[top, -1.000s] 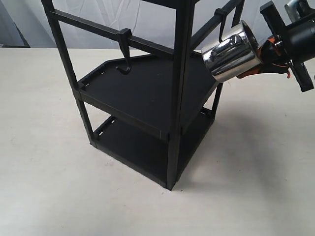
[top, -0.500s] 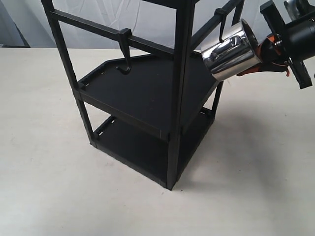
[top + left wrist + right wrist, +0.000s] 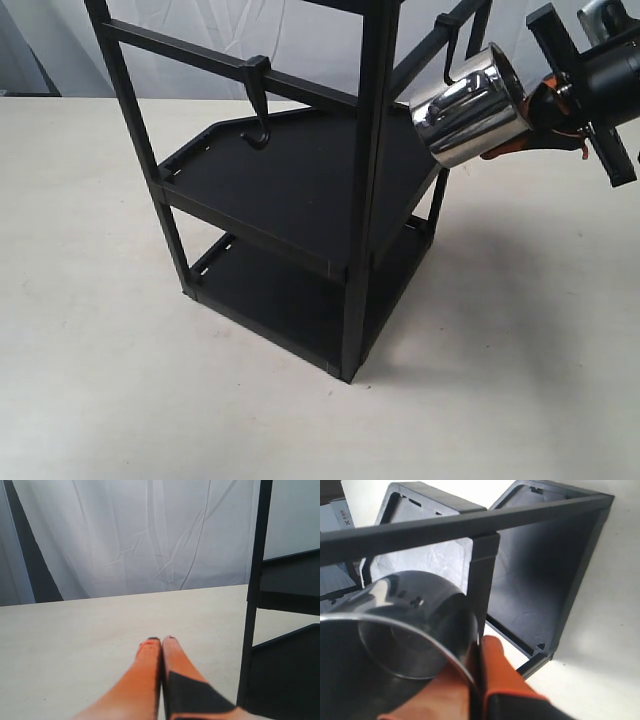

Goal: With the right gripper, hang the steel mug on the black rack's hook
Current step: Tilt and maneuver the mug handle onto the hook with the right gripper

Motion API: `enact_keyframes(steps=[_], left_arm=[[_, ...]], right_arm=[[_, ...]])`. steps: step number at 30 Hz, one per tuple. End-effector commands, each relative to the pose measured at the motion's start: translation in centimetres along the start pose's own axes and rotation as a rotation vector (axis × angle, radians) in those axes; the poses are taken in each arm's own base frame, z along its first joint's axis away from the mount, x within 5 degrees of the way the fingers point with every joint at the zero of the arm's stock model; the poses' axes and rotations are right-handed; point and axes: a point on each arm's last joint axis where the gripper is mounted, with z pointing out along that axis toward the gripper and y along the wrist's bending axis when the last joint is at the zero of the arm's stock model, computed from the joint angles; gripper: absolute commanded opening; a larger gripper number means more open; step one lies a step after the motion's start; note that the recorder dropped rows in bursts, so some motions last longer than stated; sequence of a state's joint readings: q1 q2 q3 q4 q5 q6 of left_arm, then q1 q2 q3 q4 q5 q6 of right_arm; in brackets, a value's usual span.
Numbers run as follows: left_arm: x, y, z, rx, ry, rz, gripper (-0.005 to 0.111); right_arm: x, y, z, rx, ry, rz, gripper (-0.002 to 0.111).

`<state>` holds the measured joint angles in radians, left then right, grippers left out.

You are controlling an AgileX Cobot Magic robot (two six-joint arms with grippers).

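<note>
The left gripper (image 3: 161, 639) appeared only in its own wrist view, its orange fingers (image 3: 146, 666) pressed together on nothing, well above the pale tabletop (image 3: 90, 330) with a post of the black rack (image 3: 300, 210) just beside it. In the exterior view the rack stood toward the far edge of the tabletop, about midway along it, both flat shelves bare. On its left-hand upper crossbar hung the broader hook (image 3: 257, 105), its curled tip over the upper shelf. Further right, on the crossbar running toward the far right corner, hung the slim hook (image 3: 449, 52). The steel mug (image 3: 468, 108) was in the air close against it, tilted, its base toward the rack and its open mouth toward the right gripper (image 3: 520, 125). The hook's lower end sat at the mug's upper side; whether it had entered the handle could not be told from here. The right gripper's fingers (image 3: 495, 675) were clamped on the mug's rim, one inside and one outside the wall, as the right wrist view showed.
</note>
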<state>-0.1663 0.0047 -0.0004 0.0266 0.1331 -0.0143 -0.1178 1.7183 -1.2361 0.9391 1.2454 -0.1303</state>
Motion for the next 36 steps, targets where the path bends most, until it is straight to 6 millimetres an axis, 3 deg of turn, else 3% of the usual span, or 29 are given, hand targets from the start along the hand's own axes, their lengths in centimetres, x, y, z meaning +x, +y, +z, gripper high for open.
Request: enact_keyframes(steps=[1,9,14,16,18,23,36], left_arm=[[-0.06,-0.02,-0.04,0.004,-0.010,0.000,0.002],[-0.06,-0.02,-0.04,0.004,-0.010,0.000,0.002],[-0.06,-0.02,-0.04,0.004,-0.010,0.000,0.002],[-0.06,-0.02,-0.04,0.004,-0.010,0.000,0.002],[-0.06,-0.02,-0.04,0.004,-0.010,0.000,0.002],[-0.06,-0.02,-0.04,0.004,-0.010,0.000,0.002],[-0.06,-0.02,-0.04,0.004,-0.010,0.000,0.002]], right_arm=[[-0.23,-0.58,-0.12,0.070,-0.019,-0.024,-0.001],[-0.21,-0.50,-0.07,0.066,-0.018,-0.038,0.004],[-0.23,-0.32,-0.06,0.046,-0.021,-0.031,0.038],[-0.25,-0.17,-0.06,0.030,-0.023,-0.034,0.044],[-0.27,-0.01,-0.05,0.012,-0.025,-0.048,0.043],[-0.31,0.28,-0.05,-0.019,-0.030,-0.044,0.025],[-0.22,0.23,-0.14,-0.005,-0.030,-0.058,0.025]])
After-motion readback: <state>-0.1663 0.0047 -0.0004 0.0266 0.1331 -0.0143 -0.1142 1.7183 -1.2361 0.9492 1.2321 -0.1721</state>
